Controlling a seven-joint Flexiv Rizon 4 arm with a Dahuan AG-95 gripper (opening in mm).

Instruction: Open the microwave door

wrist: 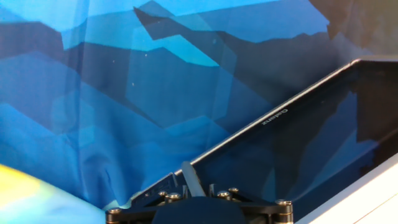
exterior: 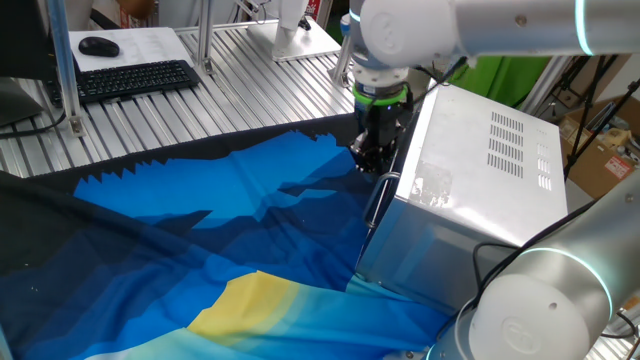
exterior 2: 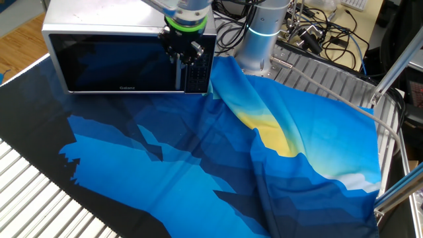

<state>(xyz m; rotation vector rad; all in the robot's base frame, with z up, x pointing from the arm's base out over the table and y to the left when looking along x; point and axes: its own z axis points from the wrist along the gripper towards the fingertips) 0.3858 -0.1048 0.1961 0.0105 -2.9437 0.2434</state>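
The silver microwave stands on the blue cloth; in the other fixed view it sits at the back left. The microwave door, dark glass in a silver frame, lies flush with the casing. Its slim silver bar handle runs down the door's edge. My gripper hangs at the handle's top end, fingers pointing down. In the hand view the handle runs in between the fingers, with a small gap on each side. The jaws look open around it. The fingertips are hidden by the gripper body.
A blue and yellow cloth covers the table in front of the microwave. A keyboard and mouse lie at the back left. The robot base and cables stand next to the microwave.
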